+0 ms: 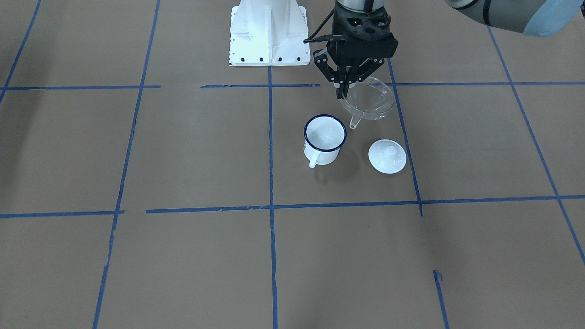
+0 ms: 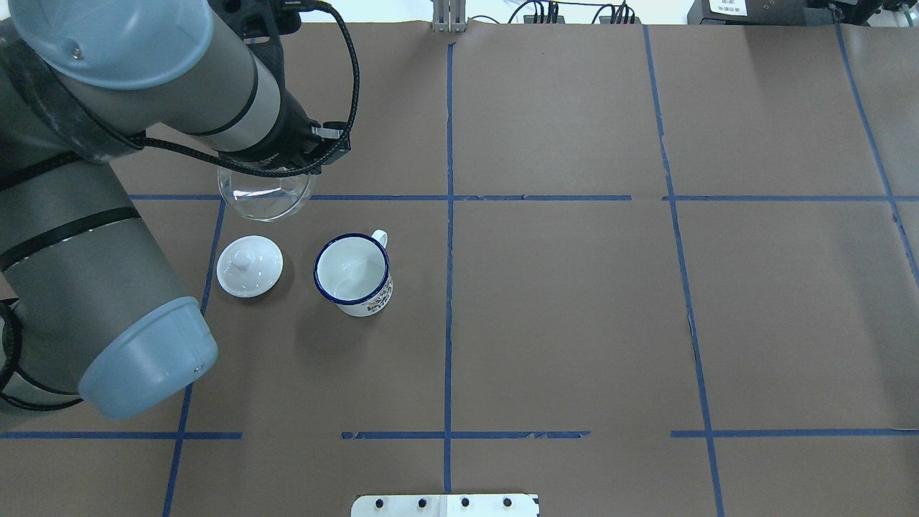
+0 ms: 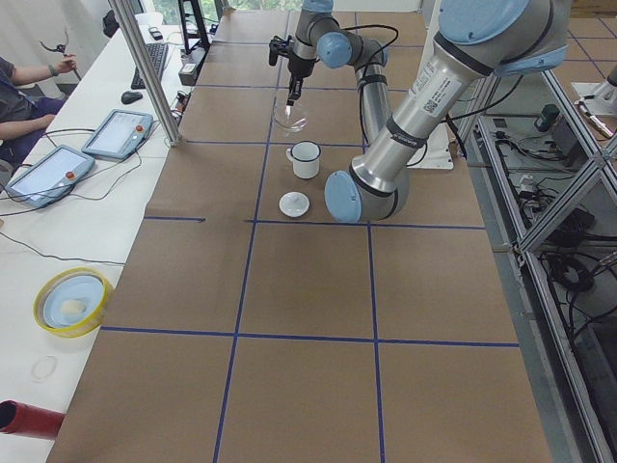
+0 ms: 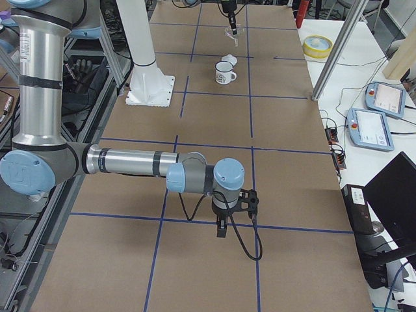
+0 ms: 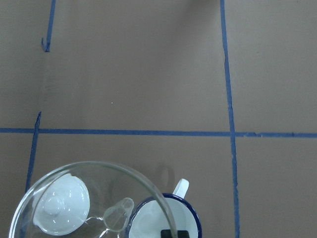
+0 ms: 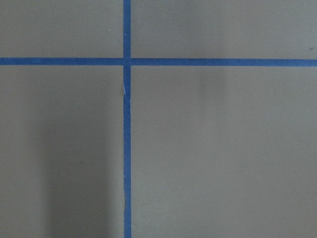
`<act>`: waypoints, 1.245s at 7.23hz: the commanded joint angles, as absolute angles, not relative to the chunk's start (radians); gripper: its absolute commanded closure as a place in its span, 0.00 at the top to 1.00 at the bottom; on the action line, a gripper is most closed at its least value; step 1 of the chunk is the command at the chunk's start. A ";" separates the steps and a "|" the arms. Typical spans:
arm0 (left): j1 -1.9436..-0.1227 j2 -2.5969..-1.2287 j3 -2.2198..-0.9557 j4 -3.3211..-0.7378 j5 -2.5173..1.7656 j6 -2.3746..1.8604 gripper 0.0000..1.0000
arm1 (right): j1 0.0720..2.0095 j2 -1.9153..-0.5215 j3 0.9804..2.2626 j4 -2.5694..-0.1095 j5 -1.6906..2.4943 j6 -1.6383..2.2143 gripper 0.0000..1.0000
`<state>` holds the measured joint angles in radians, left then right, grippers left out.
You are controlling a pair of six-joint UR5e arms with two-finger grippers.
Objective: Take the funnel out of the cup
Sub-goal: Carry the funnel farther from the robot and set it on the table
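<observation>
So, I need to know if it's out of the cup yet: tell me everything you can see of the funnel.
The funnel is clear and glossy and looks like plastic, with a wide conical bowl and a short narrow spout. It is out of the cup, held in the air above the table and not touching the cup. It hangs tilted, with the spout slanting down. The left gripper is shut on its rim, and nothing else appears to touch it.

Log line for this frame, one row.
left gripper: shut on funnel, held clear of mug | mug: upright, empty | lid: beside mug | right gripper: far off, state unclear
</observation>
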<state>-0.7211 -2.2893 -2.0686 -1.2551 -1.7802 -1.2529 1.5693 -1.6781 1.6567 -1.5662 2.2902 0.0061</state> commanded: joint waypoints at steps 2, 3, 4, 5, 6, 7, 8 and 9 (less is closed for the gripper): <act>-0.732 -2.133 -1.920 -1.758 -1.584 -1.553 0.00 | 1.569 -1.678 1.657 -1.566 2.290 0.006 1.00; -0.729 -2.134 -1.816 -1.860 -1.469 -1.627 0.00 | 1.569 -1.678 1.657 -1.566 2.290 0.006 1.00; -0.729 -2.120 -1.714 -1.979 -1.388 -1.699 0.00 | 1.569 -1.678 1.655 -1.566 2.290 0.006 1.00; -0.723 -2.085 -1.625 -2.106 -1.332 -1.756 0.00 | 1.569 -1.678 1.657 -1.566 2.290 0.006 1.00; -0.715 -2.079 -1.479 -2.304 -1.248 -1.835 0.00 | 1.569 -1.678 1.657 -1.566 2.290 0.006 1.00; -0.665 -2.066 -1.383 -2.450 -1.144 -1.900 0.00 | 1.569 -1.678 1.655 -1.566 2.290 0.006 1.00; -0.619 -2.060 -1.375 -2.494 -1.065 -1.910 0.00 | 1.569 -1.678 1.657 -1.566 2.290 0.006 1.00; -0.615 -2.062 -1.367 -2.493 -1.059 -1.952 0.00 | 1.569 -1.678 1.657 -1.566 2.290 0.006 1.00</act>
